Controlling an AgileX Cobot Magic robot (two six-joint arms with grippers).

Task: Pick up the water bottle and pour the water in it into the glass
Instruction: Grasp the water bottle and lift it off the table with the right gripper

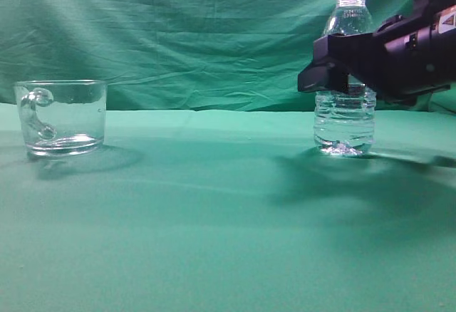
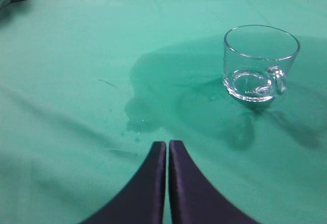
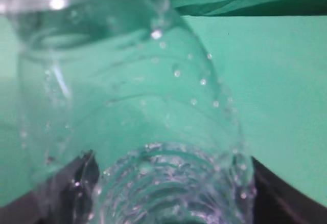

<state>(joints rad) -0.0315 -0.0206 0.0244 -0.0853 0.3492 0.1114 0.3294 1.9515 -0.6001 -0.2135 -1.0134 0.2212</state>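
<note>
Green wrinkled cloth is seen covering the counter (image 1: pixel 214 219) and the wall behind. On the right side the water bottle (image 1: pixel 345 77) of clear ribbed plastic is standing upright, its long axis vertical and its open neck pointing up. It is between the closing jaws of the right gripper (image 1: pixel 335 66). Water (image 1: pixel 345 123) is seen in its lower part. The glass (image 2: pixel 260 63), short and wide with a looped handle, is placed well apart on the left. The left gripper (image 2: pixel 167 155) is held above the cloth with jaws pressed together, holding nothing. A darker shadow is seen beside the glass.
</note>
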